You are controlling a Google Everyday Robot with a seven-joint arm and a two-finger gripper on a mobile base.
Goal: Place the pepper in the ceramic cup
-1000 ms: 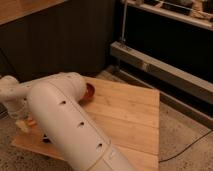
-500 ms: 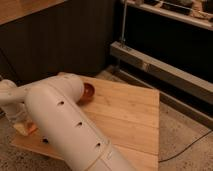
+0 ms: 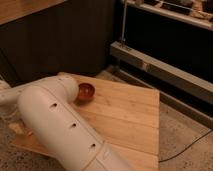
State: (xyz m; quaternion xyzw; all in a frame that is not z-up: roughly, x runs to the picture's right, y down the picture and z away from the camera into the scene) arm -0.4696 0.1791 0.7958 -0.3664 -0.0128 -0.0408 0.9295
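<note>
Although the two-finger gripper is hidden at the far left, beyond the thick white perforated robot arm (image 3: pixel 55 125), its jaws stand spread wide, released. Neither the slender orange pepper nor the small blue-grey ceramic cup shows, so where the pepper lies relative to the jaws cannot be told. The placing is probably not yet done, though nothing confirms it. Rightward, the reddish-brown round bowl (image 3: pixel 86 92) sits on the pale wooden board (image 3: pixel 130 115).

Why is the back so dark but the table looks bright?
Camera view: warm light lands on the table and the arm, so they glow; the wall behind gets little light; the bowl has a small shine on its rim; the arm hides the gripper, low on the left.
</note>
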